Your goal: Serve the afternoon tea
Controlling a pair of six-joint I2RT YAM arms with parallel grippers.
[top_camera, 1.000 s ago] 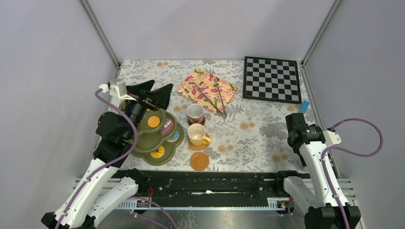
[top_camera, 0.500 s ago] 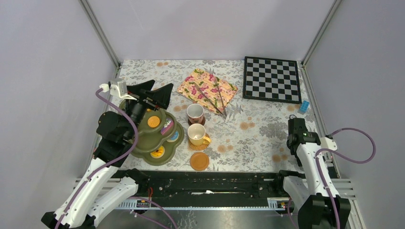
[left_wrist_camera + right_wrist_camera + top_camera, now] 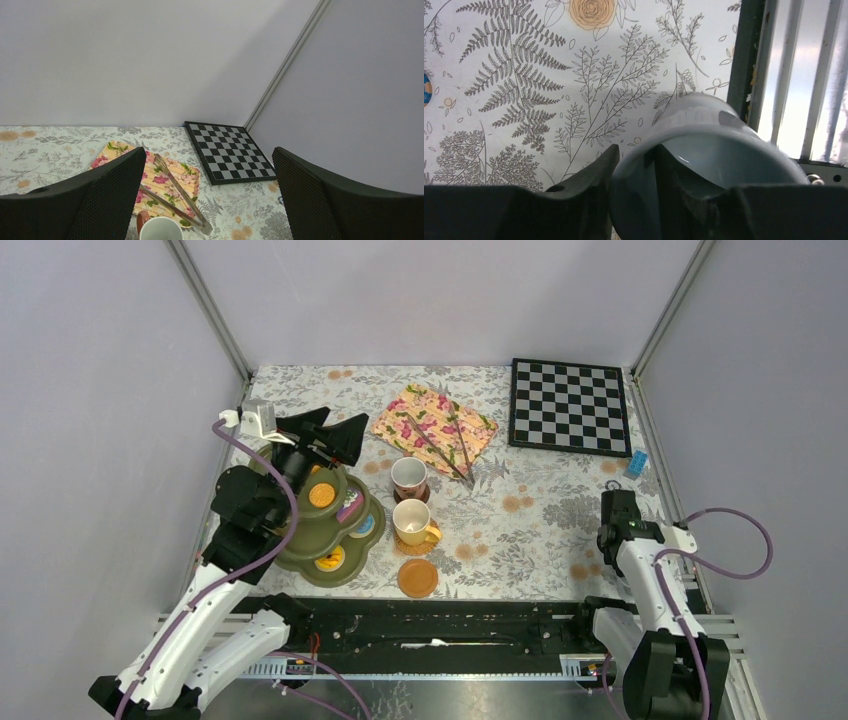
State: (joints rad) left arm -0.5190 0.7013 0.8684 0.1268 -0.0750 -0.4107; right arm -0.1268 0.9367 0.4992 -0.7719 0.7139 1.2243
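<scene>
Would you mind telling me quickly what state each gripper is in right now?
Left gripper: open, holding nothing.
Right gripper: shut on the rim of the blue mug.

I see a fern-and-flower print tabletop (image 3: 560, 530). On it, the chessboard (image 3: 569, 406) lies far right with a small blue block (image 3: 636, 464) beside it. A flowered cloth (image 3: 433, 423) lies far centre, the olive stand (image 3: 300, 562) is at left, and an orange coaster (image 3: 418, 578) is near the front.

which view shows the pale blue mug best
Right wrist: the pale blue mug sits close up, its rim pinched by the right hand. Top external hides it under the right arm; left wrist misses it.
</scene>
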